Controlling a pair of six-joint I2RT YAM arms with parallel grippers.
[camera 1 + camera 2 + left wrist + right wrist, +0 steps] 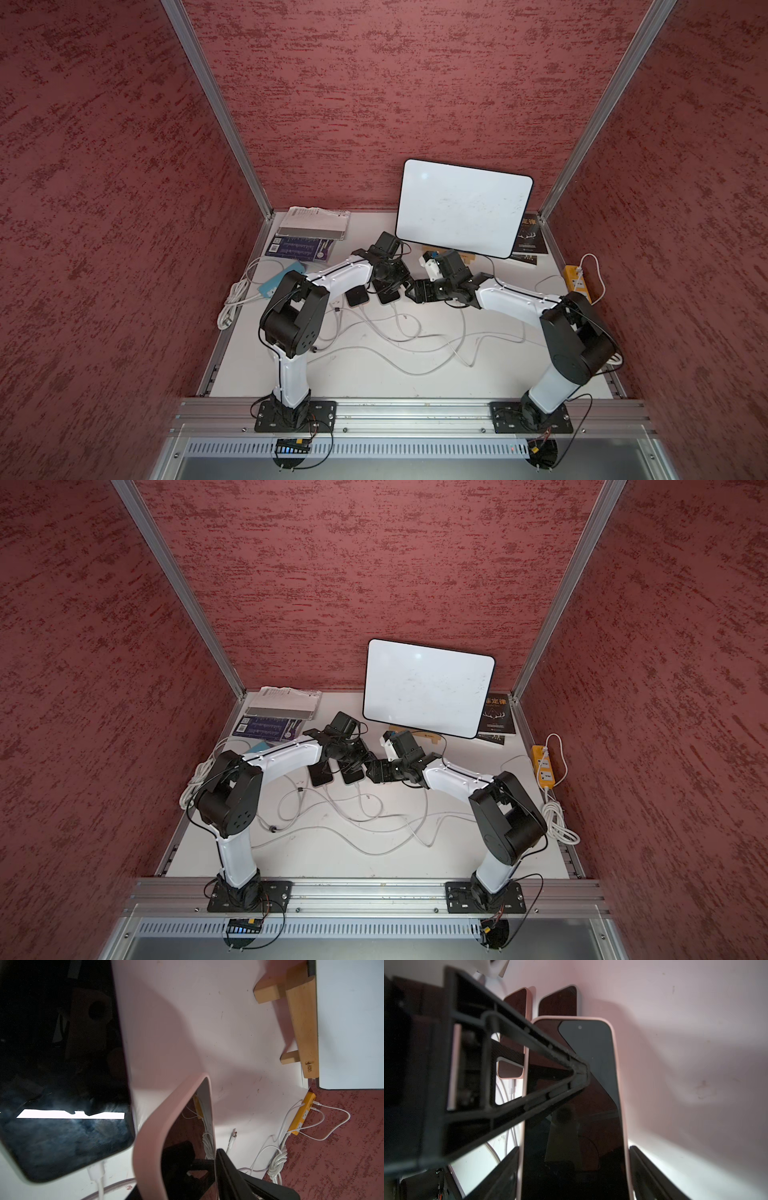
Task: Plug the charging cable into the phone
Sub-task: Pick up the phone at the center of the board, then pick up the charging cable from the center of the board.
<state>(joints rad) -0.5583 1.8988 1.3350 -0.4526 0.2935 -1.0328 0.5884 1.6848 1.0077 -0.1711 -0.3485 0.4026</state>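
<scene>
Bolted to the near aluminium rail (407,409), the left arm (291,316) and right arm (577,332) leaned over a white table (365,378) strewn with pale leads, their grippers meeting at its middle. At the far left lay loose papers (313,222) and, just nearer, a purple book (299,249). A coiled white cord (235,299) sat by the left edge.

Beside the left forearm a dark phone (357,297) lay flat. Just right of it was a second phone (388,296), with a white lead (96,1169) plugged into its near end.

Right of that, the left gripper (579,1072) was closing on the pink-cased phone (591,1053). One finger (550,1051) lay across the glass, its tip meeting its own reflection, and the other was hidden behind the case. The phone was tilted, its screen turned toward the right side. The right gripper (574,1149) grasped the same phone from the right, a finger against each long edge.

The charging cable (231,1142) lay loose on the table near the phone, its plug bare, on the side toward the yellow power strip (577,282). Farther back a whiteboard (463,212) leaned on a wooden stand (299,1022), and a black book (530,239) lay in the far right corner.
</scene>
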